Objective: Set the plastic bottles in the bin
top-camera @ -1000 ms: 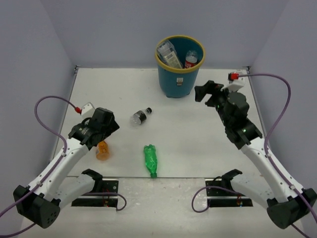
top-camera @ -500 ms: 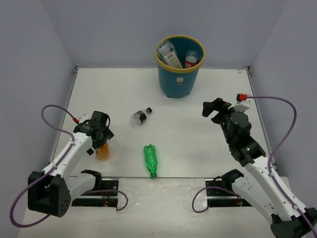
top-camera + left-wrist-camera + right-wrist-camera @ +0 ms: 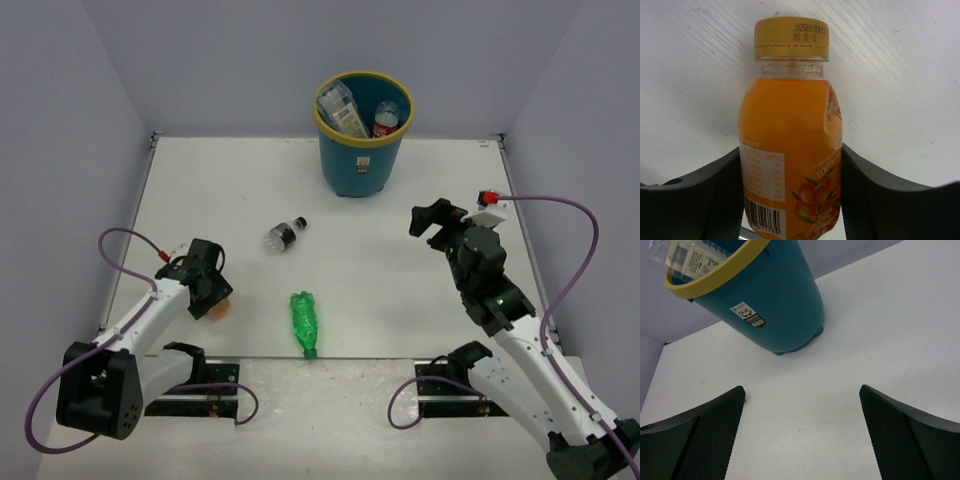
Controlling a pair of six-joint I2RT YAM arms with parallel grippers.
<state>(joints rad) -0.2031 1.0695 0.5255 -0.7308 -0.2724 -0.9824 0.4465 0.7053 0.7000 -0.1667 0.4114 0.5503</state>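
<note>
My left gripper (image 3: pixel 208 292) (image 3: pixel 790 150) is shut on a stubby orange bottle (image 3: pixel 790 115) with a yellow cap, both black fingers pressed against its sides low on the table; only a sliver of this bottle (image 3: pixel 220 306) shows from above. A green bottle (image 3: pixel 304 322) lies near the front edge. A clear bottle with a black label (image 3: pixel 284 235) lies mid-table. The teal bin (image 3: pixel 362 160) (image 3: pixel 775 305) with a yellow rim stands at the back and holds a pale-labelled bottle (image 3: pixel 342 110) and a red-labelled one (image 3: pixel 385 118). My right gripper (image 3: pixel 430 218) (image 3: pixel 802 390) hangs open and empty, right of the bin.
Grey walls close the table on three sides. Both arm bases and their black mounting rails (image 3: pixel 200 385) sit along the near edge. Purple cables (image 3: pixel 560 215) loop off each arm.
The left arm has drawn in and dropped over the orange bottle, and its jaws have shut on it. The right arm has pulled back from the bin.
</note>
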